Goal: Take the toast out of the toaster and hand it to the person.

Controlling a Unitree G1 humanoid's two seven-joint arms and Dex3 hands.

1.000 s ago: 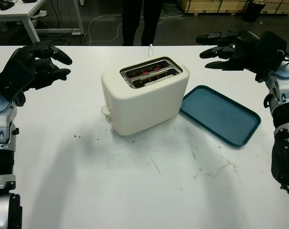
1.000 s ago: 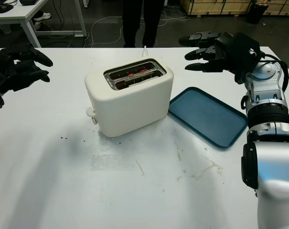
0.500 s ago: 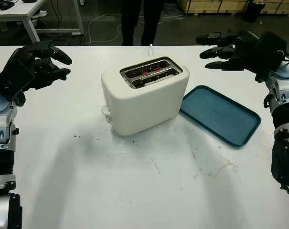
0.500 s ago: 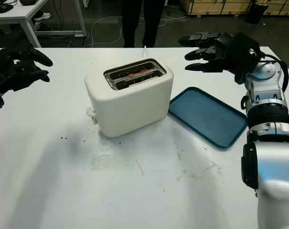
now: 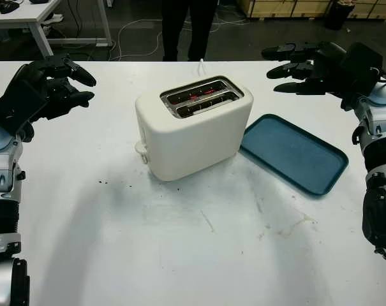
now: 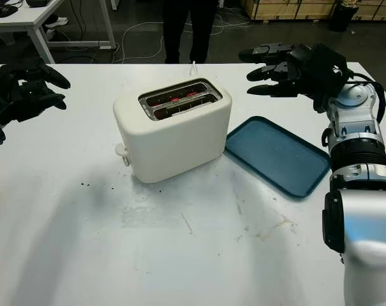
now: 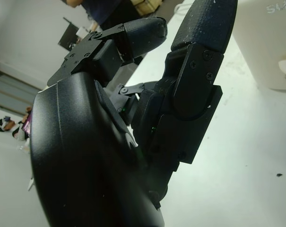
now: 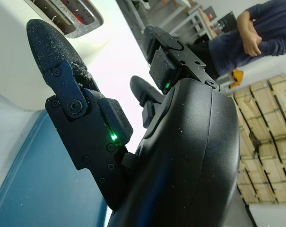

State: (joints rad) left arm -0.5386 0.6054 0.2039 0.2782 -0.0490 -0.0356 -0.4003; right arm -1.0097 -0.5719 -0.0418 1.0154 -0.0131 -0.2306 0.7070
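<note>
A cream two-slot toaster (image 5: 193, 127) stands in the middle of the white table (image 5: 180, 255). Its slots glow red inside and no toast rises above the top. My left hand (image 5: 84, 88) hovers mostly closed above the table to the toaster's left, well apart from it. To the toaster's right, my right hand (image 5: 275, 69) is held open in the air past the far end of the blue tray (image 5: 293, 153). A person (image 5: 186, 29) in dark trousers stands behind the table's far edge. The right wrist view catches the person's folded arms (image 8: 256, 38).
The blue tray lies flat with nothing on it, touching the toaster's right side. The toaster's white cord (image 5: 201, 64) runs off the far edge. Another table (image 5: 39, 19) stands at the back left. Dark crumbs (image 5: 103, 182) dot the table's left part.
</note>
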